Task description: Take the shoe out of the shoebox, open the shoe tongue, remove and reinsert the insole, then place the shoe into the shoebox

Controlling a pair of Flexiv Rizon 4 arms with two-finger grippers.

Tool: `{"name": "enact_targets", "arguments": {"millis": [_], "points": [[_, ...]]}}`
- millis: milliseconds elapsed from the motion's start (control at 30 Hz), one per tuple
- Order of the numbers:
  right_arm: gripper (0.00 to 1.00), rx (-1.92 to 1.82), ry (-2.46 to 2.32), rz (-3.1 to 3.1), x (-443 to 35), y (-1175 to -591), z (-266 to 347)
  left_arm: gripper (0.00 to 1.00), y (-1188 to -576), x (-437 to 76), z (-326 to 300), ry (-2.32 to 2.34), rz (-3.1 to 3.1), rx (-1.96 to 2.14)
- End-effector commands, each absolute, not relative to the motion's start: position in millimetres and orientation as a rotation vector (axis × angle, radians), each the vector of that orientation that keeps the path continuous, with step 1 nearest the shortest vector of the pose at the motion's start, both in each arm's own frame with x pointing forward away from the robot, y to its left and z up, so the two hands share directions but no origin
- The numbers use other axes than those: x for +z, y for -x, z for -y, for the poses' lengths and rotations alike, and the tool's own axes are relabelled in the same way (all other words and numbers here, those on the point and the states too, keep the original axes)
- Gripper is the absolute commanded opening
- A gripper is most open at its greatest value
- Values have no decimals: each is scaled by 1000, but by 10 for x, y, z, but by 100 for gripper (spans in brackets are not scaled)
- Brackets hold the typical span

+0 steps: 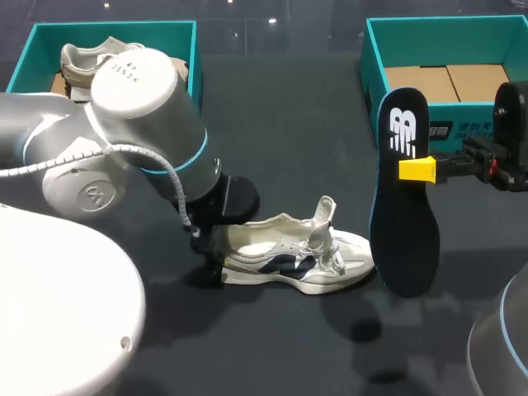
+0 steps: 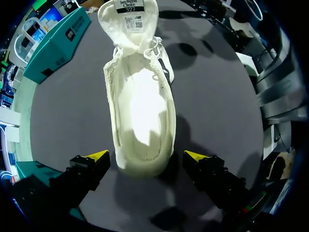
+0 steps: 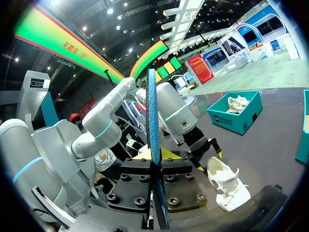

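**Right hand** (image 1: 408,170), entering from the right side, pinches the insole (image 1: 403,239). In the right wrist view the insole stands edge-on between the two yellow-tipped fingers, which press on it from both faces. The insole is dark blue with a white emblem near its upper end. It is held upright with its broader end lowest, just to the right of the shoe's toe and in front of the right shoebox (image 1: 373,62). Its lower end hangs clear of the counter (image 1: 297,115).

**Left hand** (image 2: 147,157), on the left arm (image 1: 140,115), sits at the heel of the shoe (image 1: 297,256) with its fingers spread. One yellow tip lies to either side of the heel, and a narrow gap shows at each side in the left wrist view.

**Shoe.** It is cream-white with a dark marking on its side and rests on its sole near the middle of the counter, heel toward the left arm and toe toward the insole. The tongue (image 1: 326,213) stands up and is pulled forward over the laces. The left wrist view looks down into the wide opening onto a pale cream floor.

**Shoeboxes.** Both are teal and lidless, at the far edge of the counter. The left shoebox (image 1: 49,35) holds a second shoe (image 1: 87,62). The right shoebox holds brown cardboard inserts (image 1: 450,82).
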State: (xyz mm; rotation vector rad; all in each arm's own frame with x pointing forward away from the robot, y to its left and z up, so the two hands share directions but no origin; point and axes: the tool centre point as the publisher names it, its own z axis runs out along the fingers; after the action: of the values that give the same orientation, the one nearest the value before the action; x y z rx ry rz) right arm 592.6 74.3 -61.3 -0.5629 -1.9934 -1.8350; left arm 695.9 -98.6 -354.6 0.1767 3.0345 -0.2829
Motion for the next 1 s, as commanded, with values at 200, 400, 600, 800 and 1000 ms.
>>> {"name": "enact_targets", "arguments": {"millis": [200,400,600,800,1000], "points": [[0,-1835,568,1995,-613,-5911,-750,100,-7044,-3466,1024,-135,-3053,-34],[0,-1835,568,1995,-613,-5911,-750,100,-7067,-3200,1141,-184,-3021,-82],[0,-1835,568,1995,-613,-5911,-750,100,-7230,-3162,1366,-186,-3030,-94],[0,-1835,568,1995,-613,-5911,-750,100,-7341,-3158,1453,-171,-3063,-142],[0,-1835,568,1995,-613,-5911,-750,100,-7368,-3224,1507,-175,-3073,-150]]}}
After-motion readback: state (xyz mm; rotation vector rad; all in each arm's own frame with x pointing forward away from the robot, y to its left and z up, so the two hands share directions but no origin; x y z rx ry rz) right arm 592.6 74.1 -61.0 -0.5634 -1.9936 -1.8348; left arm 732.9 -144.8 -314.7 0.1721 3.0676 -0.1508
